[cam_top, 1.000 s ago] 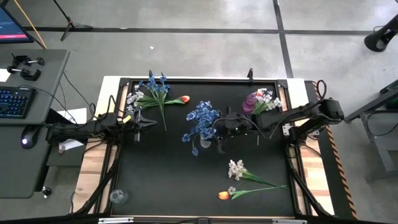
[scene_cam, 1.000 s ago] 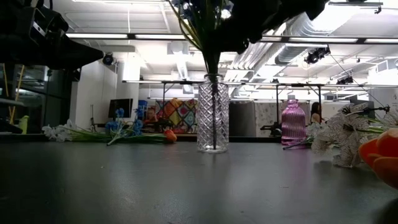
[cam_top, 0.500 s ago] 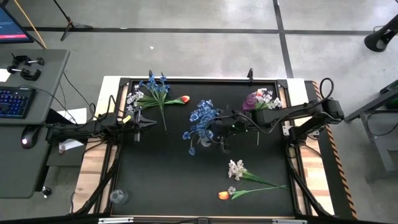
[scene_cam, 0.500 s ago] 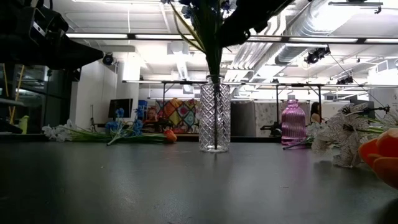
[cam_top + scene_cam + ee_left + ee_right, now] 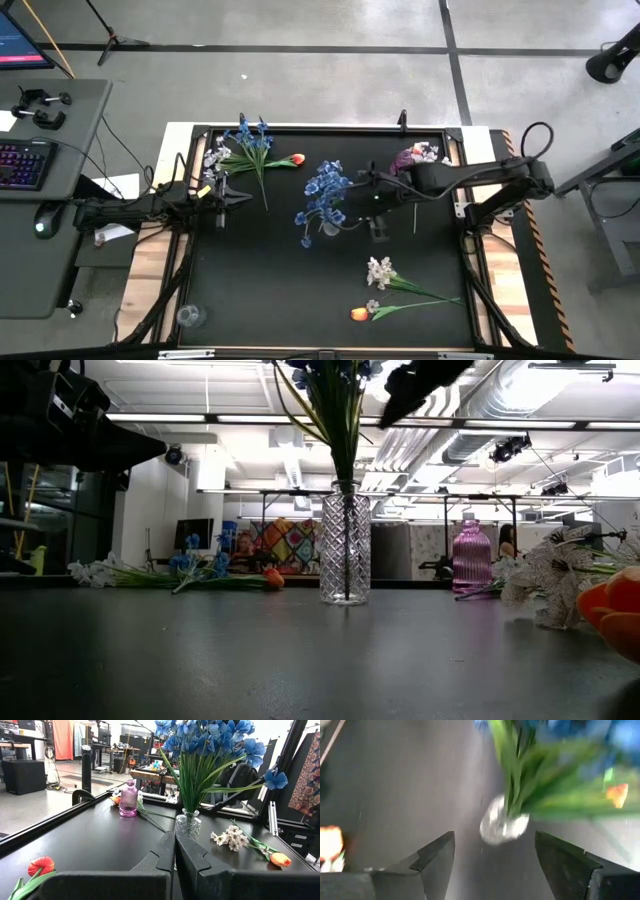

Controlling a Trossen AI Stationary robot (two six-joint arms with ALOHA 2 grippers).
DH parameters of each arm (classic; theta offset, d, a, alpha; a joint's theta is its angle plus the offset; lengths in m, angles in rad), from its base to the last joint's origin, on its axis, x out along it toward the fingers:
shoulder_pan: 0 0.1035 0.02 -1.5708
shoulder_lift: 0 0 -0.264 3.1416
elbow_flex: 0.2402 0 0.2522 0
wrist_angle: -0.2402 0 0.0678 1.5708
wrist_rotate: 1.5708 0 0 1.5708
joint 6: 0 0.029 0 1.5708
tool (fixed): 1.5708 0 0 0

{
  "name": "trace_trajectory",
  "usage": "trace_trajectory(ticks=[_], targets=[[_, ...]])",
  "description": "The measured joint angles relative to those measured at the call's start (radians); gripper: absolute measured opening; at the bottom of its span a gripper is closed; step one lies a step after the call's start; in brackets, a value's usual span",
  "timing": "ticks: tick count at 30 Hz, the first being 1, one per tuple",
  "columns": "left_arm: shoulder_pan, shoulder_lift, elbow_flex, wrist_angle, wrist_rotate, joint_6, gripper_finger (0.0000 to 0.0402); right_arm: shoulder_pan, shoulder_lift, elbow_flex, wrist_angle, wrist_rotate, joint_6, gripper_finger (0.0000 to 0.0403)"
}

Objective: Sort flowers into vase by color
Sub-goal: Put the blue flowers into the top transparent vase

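Standing upright, blue spray (image 5: 335, 400) in clear vase (image 5: 344, 545)

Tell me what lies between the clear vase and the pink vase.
Only bare black tabletop: the low view shows an open gap between the clear vase, holding blue flowers, and the pink vase.

Centre of counter (image 5: 250, 280): glass vase (image 5: 344, 543) standing upright, flower spray (image 5: 324, 192) in it.
Right of vase: right hand (image 5: 377, 213), just beside the spray, apart from it.
Left edge: left hand (image 5: 240, 196), well apart from vase.
Far left: loose flowers (image 5: 245, 150) lying flat, a tulip (image 5: 296, 159) at their right end.
Far right: second vase (image 5: 128, 798), more stems beside it.
Near right: pale spray (image 5: 380, 272) lying flat, another tulip (image 5: 360, 314) nearer still.
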Motion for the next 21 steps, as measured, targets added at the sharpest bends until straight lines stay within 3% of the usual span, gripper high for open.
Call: trace_trajectory(ticks=[6, 11, 15, 21], targets=[[0.0, 0.0, 0.0, 0.0, 0.0, 0.0, 0.0001, 0.0, -0.108, -0.055, -0.203, 0.024, 0.085, 0.0263], [0.0, 0.0, 0.0, 0.0, 0.0, 0.0, 0.0001, 0.0, -0.267, -0.199, -0.203, 0.087, 0.241, 0.0263], [0.0, 0.0, 0.0, 0.0, 0.0, 0.0, 0.0001, 0.0, -0.382, -0.348, -0.113, 0.126, 0.451, 0.0263], [0.0, 0.0, 0.0, 0.0, 0.0, 0.0, 0.0001, 0.0, -0.464, -0.585, 0.216, 0.126, 0.791, 0.0263]])
